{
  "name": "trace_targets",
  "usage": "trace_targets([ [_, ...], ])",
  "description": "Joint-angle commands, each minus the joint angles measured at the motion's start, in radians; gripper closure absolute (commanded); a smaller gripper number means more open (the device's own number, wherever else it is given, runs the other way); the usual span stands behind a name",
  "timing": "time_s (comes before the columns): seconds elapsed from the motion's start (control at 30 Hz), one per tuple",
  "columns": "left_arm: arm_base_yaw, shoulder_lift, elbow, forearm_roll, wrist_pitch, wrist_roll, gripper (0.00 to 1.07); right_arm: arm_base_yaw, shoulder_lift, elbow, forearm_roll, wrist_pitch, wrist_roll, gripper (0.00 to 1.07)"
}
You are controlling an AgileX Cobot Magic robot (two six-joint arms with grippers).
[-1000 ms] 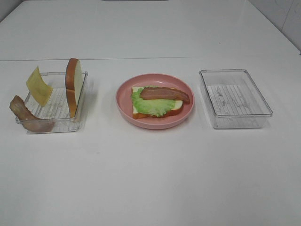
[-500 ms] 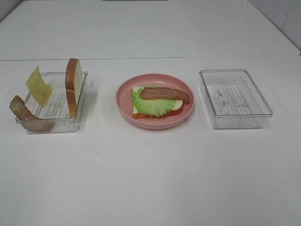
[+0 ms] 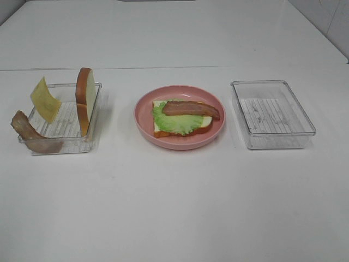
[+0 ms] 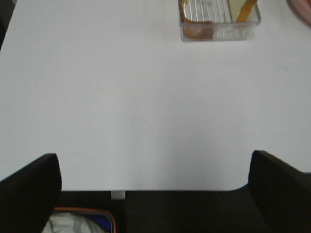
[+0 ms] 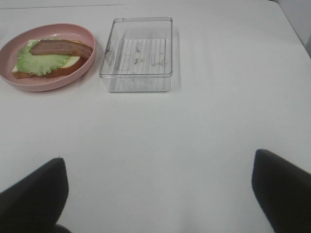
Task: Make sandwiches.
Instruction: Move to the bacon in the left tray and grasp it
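Two claws, my left gripper [image 4: 155,190] and right gripper [image 5: 158,191], gape wide, while cheese [image 3: 44,100] and bread slice [image 3: 84,101] stand propped on edge in the left tray [image 3: 73,144], probably for easy pinching.

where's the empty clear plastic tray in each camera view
exterior high: the empty clear plastic tray sits on the right of the table, right of the pink round plate.
left wrist: not in it; only the other clear tray with food shows.
right wrist: the tray lies beside the plate, not touching it.
shared landmark: the pink plate.
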Motion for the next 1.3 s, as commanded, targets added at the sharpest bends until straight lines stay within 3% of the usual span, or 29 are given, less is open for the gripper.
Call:
trace_targets([
  [0.03,-0.005,0.107,-0.043,0.009,0.039,0.000,0.04,-0.002,-0.027,0.003,-0.006,-0.008,-0.009,0.11],
  [0.1,-0.005,0.162,-0.061,0.009,0.043,-0.005,0.04,-0.002,-0.027,0.003,-0.006,-0.008,-0.009,0.11],
  [0.17,-0.005,0.365,-0.126,0.000,0.034,-0.009,0.04,-0.002,-0.027,0.003,-0.006,-0.008,-0.009,0.11],
  [0.37,-0.005,0.602,-0.228,0.009,0.033,-0.012,0.04,-0.002,-0.027,0.003,-0.006,-0.008,-0.009,0.11],
  [0.43,-0.005,0.752,-0.296,0.027,0.016,-0.012,0.04,-0.002,-0.027,0.003,-0.006,-0.008,-0.009,0.11],
  [0.57,-0.005,0.880,-0.373,0.028,-0.005,-0.012,0.04,-0.002,-0.027,0.003,-0.006,-0.008,-0.009,0.11],
  [0.63,-0.005,0.997,-0.459,0.027,-0.027,-0.011,0.04,-0.002,-0.027,0.003,-0.006,-0.008,-0.009,0.11],
  [0.93,-0.011,1.278,-0.637,0.016,-0.112,-0.006,0.04,-0.002,-0.027,0.003,-0.006,-0.008,-0.009,0.11],
  [1.3,-0.059,1.502,-0.712,0.000,-0.240,-0.013,0.04,-0.002,-0.027,0.003,-0.009,-0.008,-0.009,0.11],
])
